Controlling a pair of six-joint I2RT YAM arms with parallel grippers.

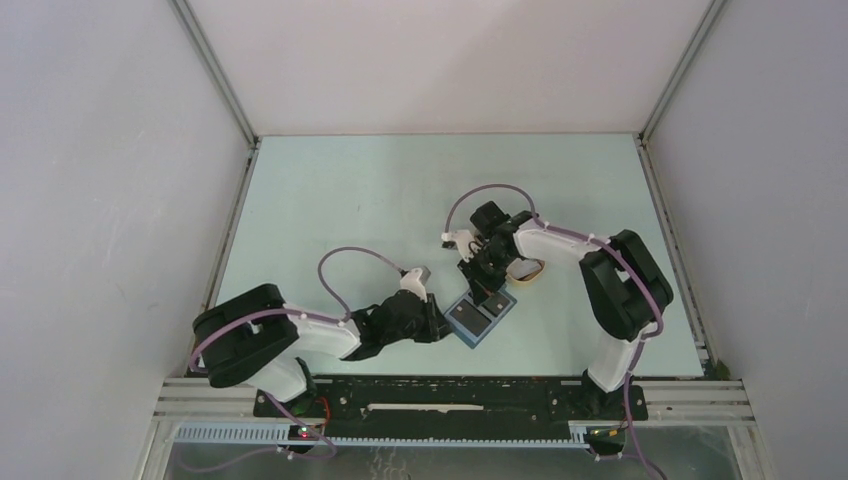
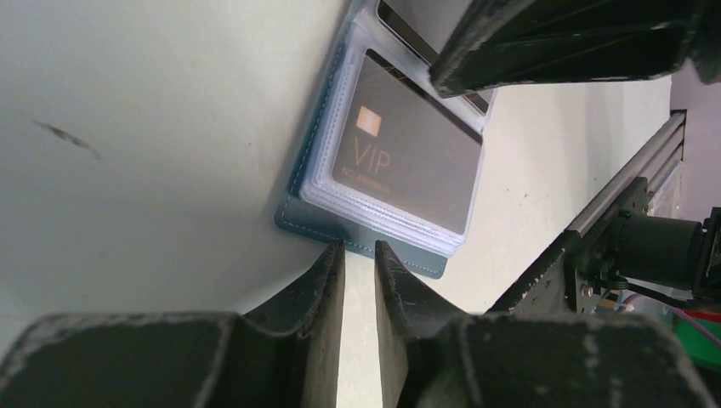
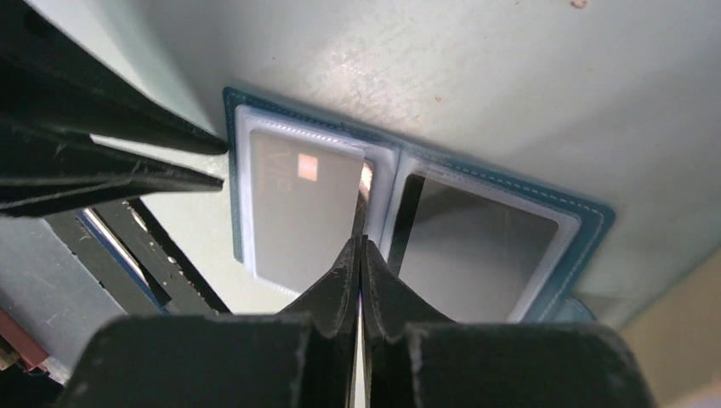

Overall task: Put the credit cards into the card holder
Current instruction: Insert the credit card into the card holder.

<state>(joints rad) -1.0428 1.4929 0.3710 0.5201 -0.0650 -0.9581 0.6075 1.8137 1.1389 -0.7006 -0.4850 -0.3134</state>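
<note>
The teal card holder (image 1: 481, 321) lies open on the table in front of both arms. A dark credit card marked VIP (image 2: 408, 161) sits in its left clear pocket (image 3: 298, 212). A second grey card (image 3: 476, 246) fills the right pocket. My left gripper (image 2: 359, 246) has its jaws a narrow gap apart, tips touching the holder's teal edge (image 2: 425, 259), with nothing between them. My right gripper (image 3: 361, 241) is shut, its tips over the fold between the two pockets. A thin dark line runs up from the tips; I cannot tell whether it is a held card.
A beige oval tray (image 1: 530, 270) lies just right of the right gripper (image 1: 490, 288). The black base plate and aluminium rail (image 2: 629, 187) run along the near table edge, close to the holder. White walls enclose the table on three sides.
</note>
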